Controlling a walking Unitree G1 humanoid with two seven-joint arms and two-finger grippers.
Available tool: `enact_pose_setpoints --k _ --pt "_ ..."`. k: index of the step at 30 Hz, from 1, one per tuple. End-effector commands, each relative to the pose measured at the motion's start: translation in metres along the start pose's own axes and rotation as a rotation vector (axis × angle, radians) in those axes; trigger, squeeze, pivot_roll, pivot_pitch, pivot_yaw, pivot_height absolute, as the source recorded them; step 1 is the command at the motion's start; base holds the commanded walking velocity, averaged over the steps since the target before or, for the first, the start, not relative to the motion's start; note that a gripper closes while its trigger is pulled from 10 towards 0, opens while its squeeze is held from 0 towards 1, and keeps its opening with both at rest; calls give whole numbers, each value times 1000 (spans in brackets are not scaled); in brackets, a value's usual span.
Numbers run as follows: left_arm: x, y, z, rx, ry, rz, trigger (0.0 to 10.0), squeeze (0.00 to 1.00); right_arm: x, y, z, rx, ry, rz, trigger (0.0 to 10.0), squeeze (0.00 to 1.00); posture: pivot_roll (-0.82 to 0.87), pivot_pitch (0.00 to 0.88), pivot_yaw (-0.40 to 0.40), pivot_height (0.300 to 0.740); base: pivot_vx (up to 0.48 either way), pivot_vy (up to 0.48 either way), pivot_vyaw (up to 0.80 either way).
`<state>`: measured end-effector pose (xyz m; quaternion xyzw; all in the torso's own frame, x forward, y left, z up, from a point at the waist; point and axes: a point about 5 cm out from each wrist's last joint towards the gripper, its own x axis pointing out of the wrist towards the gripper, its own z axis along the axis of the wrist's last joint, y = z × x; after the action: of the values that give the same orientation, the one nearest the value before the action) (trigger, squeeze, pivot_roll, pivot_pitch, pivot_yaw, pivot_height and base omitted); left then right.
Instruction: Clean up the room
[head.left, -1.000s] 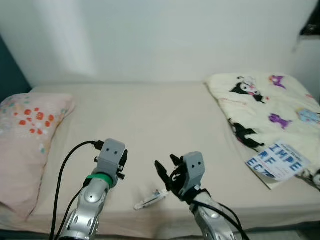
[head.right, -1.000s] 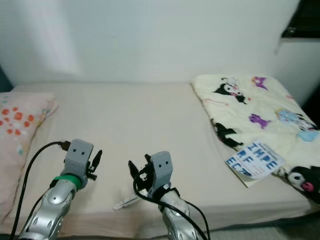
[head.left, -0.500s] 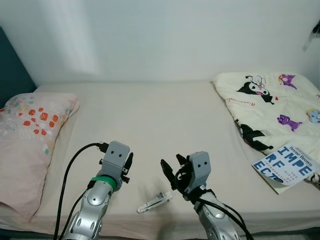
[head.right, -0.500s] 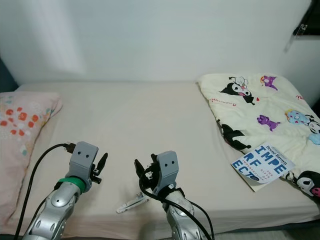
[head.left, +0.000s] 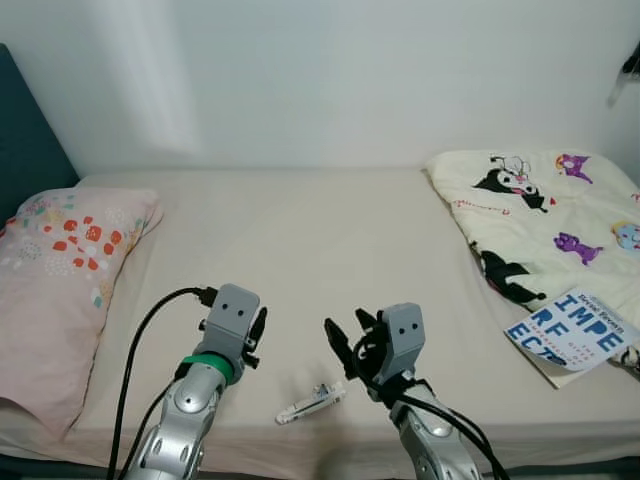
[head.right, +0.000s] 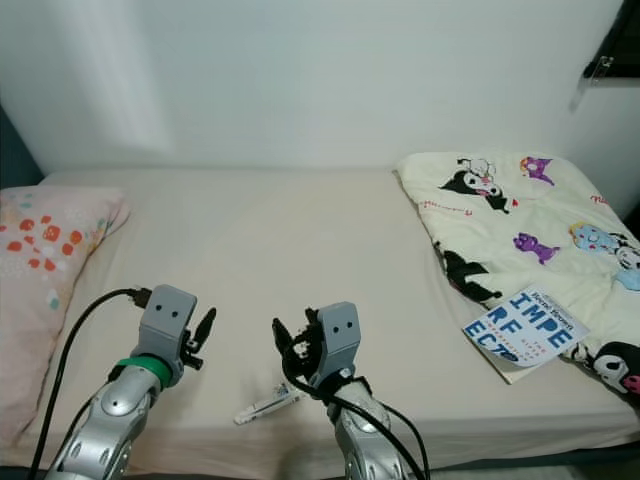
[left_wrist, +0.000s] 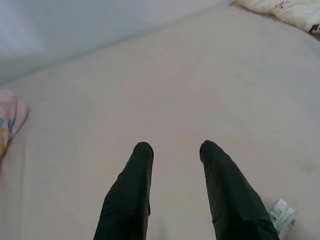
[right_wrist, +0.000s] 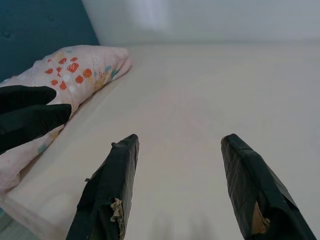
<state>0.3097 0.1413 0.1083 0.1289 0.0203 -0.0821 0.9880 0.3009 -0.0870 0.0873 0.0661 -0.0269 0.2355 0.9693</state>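
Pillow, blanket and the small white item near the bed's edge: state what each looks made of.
Pillow: soft matte fabric, floral print, creased and slumped. Blanket: soft cloth, cartoon print, rumpled folds. Small white item: possibly a crinkled plastic or paper wrapper; too small to tell.

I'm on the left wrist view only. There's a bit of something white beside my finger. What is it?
Observer: A small white packet, lying flat near the bed's front edge, between both grippers.
Operator: Anything else out of place?
Observer: A book lies on the cartoon blanket, far right.
Operator: Is the right gripper free?
Observer: Yes. The right gripper is open and empty, above the sheet.
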Motion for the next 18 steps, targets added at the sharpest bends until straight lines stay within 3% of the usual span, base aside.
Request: enact_pose_setpoints --k 1,12,18 --pt "-4 -1 -6 -9 22 -6 10000 0 -3 1 -7 17 32 -1 10000 0 -98 68 88 634 0 0 0" --pt "-5 0 -7 -8 26 0 10000 0 -2 2 -7 18 33 7 10000 0 -93 71 88 569 0 0 0" --pt "-8 2 -7 -5 30 2 10000 0 -1 3 -8 18 48 26 10000 0 -81 89 94 569 0 0 0"
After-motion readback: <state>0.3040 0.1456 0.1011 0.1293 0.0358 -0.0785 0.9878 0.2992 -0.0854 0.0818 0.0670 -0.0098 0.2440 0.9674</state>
